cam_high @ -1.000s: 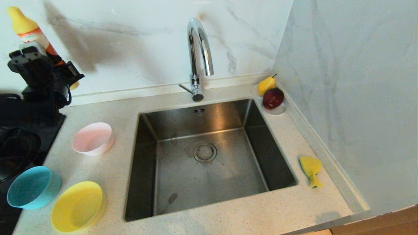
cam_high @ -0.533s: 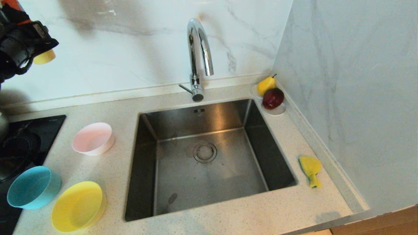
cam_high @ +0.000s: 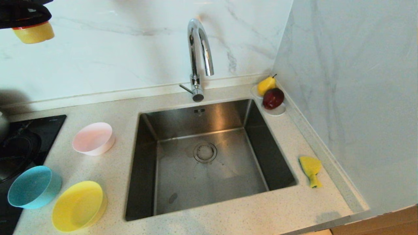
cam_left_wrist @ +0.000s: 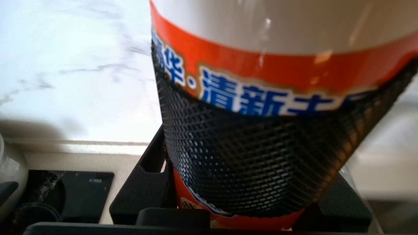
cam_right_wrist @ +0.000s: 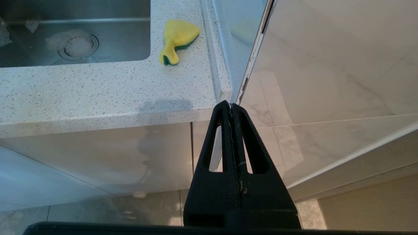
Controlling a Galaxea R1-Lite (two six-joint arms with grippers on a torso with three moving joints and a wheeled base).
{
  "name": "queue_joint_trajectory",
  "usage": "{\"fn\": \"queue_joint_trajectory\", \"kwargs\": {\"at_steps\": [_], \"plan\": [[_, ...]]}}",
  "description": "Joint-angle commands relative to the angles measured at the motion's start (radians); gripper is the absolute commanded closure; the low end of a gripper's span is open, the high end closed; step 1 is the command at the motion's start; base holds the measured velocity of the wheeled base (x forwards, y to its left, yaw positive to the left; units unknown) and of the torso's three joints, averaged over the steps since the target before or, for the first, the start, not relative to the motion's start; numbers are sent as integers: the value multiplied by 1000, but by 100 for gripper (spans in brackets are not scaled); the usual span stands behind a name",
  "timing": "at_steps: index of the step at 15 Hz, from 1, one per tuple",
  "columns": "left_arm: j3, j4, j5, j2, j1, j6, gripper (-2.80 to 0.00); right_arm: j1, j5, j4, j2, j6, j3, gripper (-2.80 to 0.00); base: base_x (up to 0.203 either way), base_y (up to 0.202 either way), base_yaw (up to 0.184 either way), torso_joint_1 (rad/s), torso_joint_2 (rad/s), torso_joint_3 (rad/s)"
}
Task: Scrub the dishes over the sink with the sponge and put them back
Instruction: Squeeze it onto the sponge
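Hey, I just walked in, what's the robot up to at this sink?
The left gripper is clamped on a bottle with an orange label, held high near the back wall. The pink bowl, blue bowl and yellow bowl sit untouched on the counter left of the sink. The yellow sponge lies on the counter to its right. The right gripper hangs shut higher than the counter, just past its front edge.

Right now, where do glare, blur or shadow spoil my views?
Head view: glare streaks the tap; a shadow falls on the wall at far left. Left wrist view: the bottle fills the picture, its label slightly blurred. Right wrist view: sharp, the sponge clear.
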Motion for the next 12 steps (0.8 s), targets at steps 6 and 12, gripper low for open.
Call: {"fn": "queue_joint_trajectory", "kwargs": {"at_steps": [6, 12], "plan": [[-4, 52, 40, -60, -211, 245, 0, 0, -1, 0, 0, -1, 0, 0, 0, 0, 0, 0, 0, 0], [-75, 41, 178, 62, -483, 250, 0, 0, 1, 0, 0, -1, 1, 0, 0, 0, 0, 0, 0, 0]]}}
